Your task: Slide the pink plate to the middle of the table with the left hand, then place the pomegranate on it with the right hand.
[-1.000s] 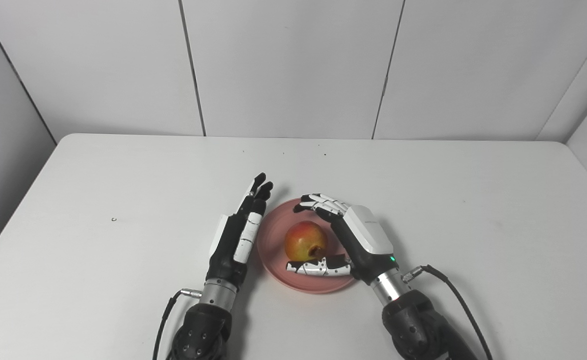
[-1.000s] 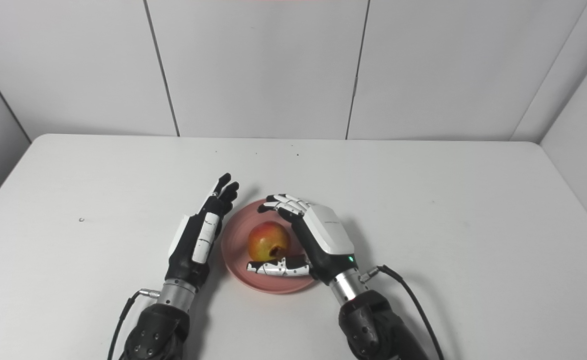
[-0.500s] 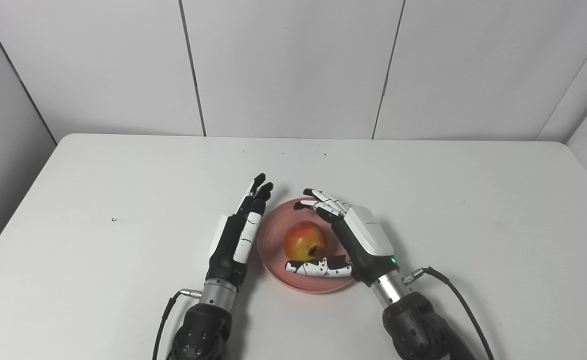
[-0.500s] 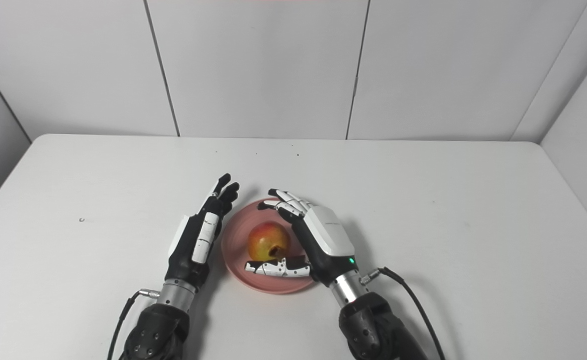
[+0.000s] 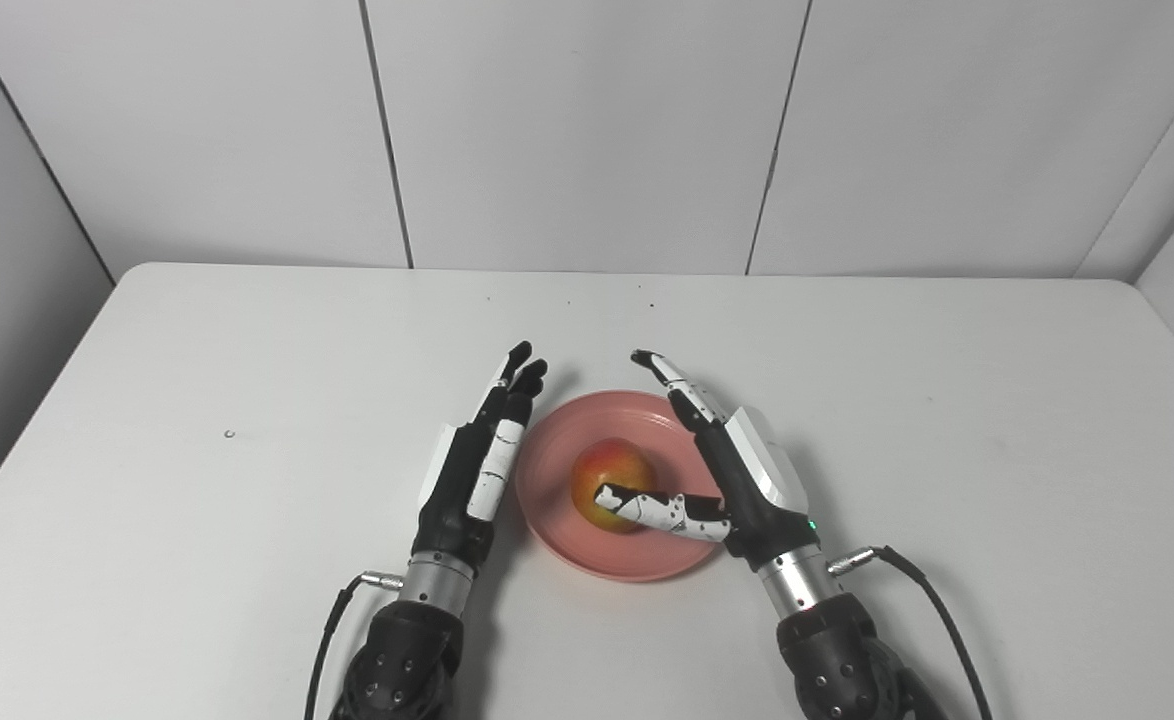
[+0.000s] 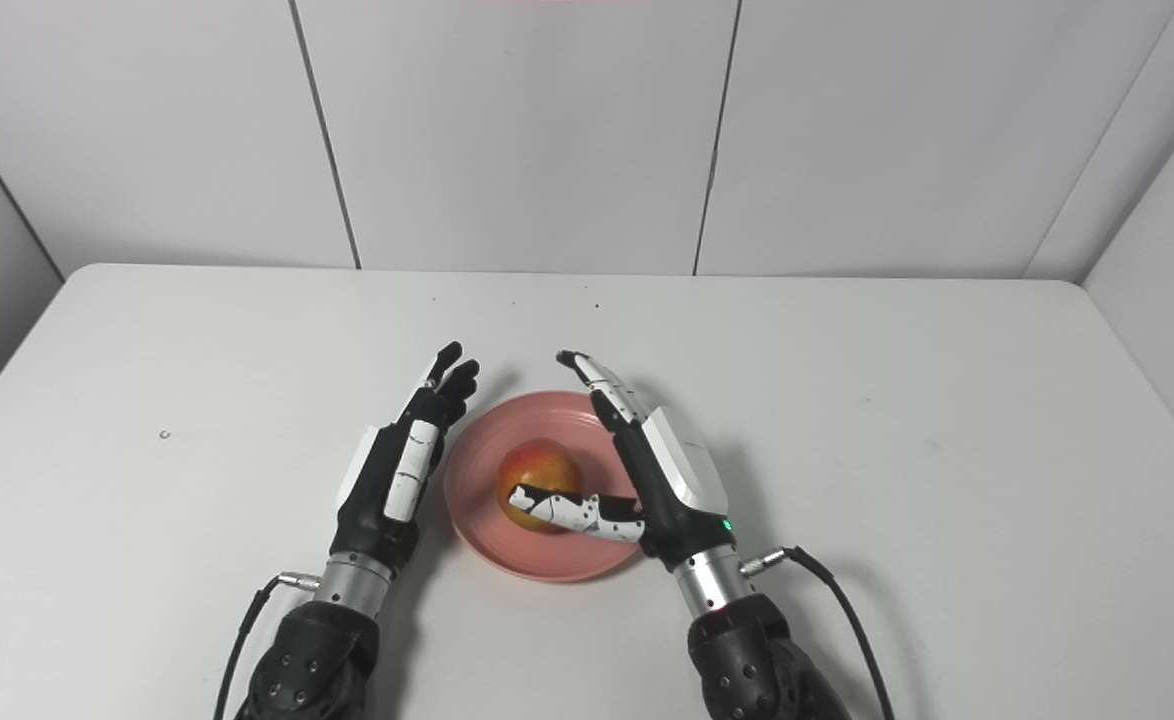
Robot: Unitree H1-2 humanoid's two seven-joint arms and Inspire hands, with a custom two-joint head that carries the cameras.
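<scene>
A white table (image 5: 247,380) is seen from above, with grey wall panels (image 5: 577,130) behind it. A pink plate (image 5: 557,520) is placed near the middle of the table, toward the near edge. A pomegranate (image 5: 609,472), red and yellow, is seated on the plate.

The left hand (image 5: 472,470) is held edge-on just beside the plate's left rim, its fingers straight and together, and nothing is gripped by it. The right hand (image 5: 737,470) is positioned over the plate's right side with its fingers (image 5: 672,380) stretched out straight toward the far wall, clear of the fruit. Its thumb (image 5: 652,505) is laid across the front of the pomegranate; whether it is touched cannot be told. The hand is spread wide and nothing is held.
</scene>
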